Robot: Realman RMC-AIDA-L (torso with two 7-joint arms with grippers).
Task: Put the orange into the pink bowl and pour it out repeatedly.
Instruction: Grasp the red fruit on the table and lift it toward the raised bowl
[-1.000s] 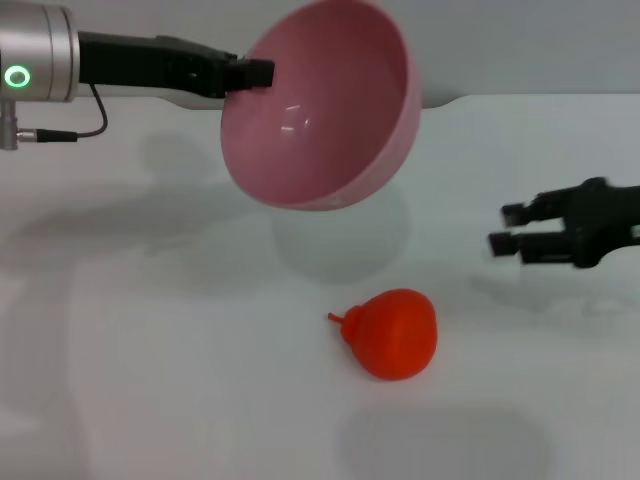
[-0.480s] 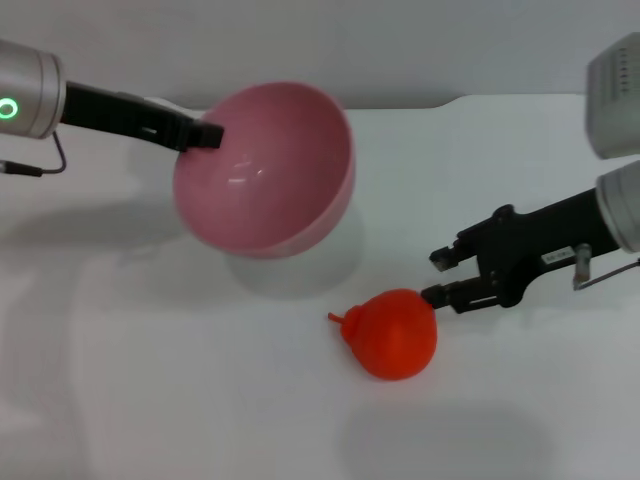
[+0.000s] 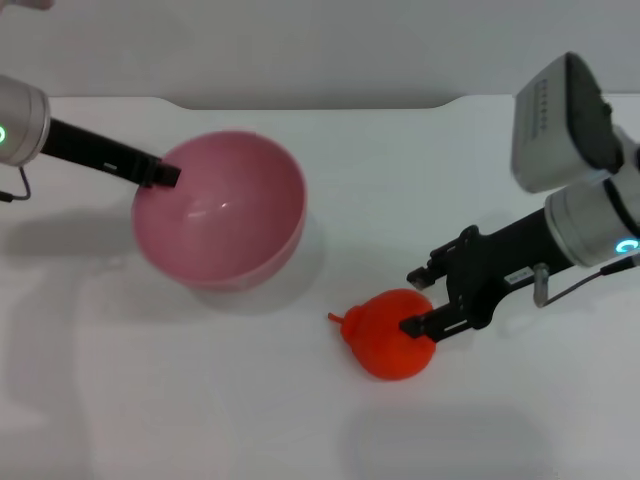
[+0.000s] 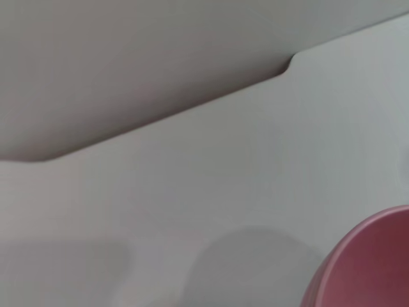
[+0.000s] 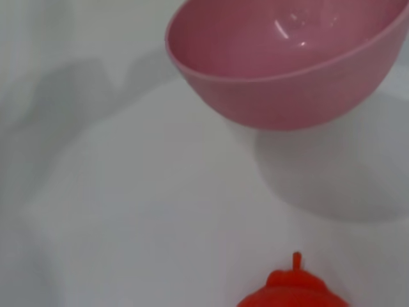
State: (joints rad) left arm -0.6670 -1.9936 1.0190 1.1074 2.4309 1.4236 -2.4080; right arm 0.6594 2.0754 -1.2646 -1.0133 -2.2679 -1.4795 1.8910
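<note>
The orange (image 3: 392, 334) lies on its side on the white surface (image 3: 200, 400), a little below the middle of the head view, its stem pointing toward 9 o'clock. The right gripper (image 3: 422, 299) reaches in from 3 o'clock with its jaws spread wide, one finger above the fruit and the other hovering over its right part (not closed on it). The pink bowl (image 3: 220, 222) sits at 10 o'clock from the orange, well apart, tilted and empty. The left gripper (image 3: 164, 176) grips the bowl's rim at its 9 o'clock edge, jaws pinched on it.
</note>
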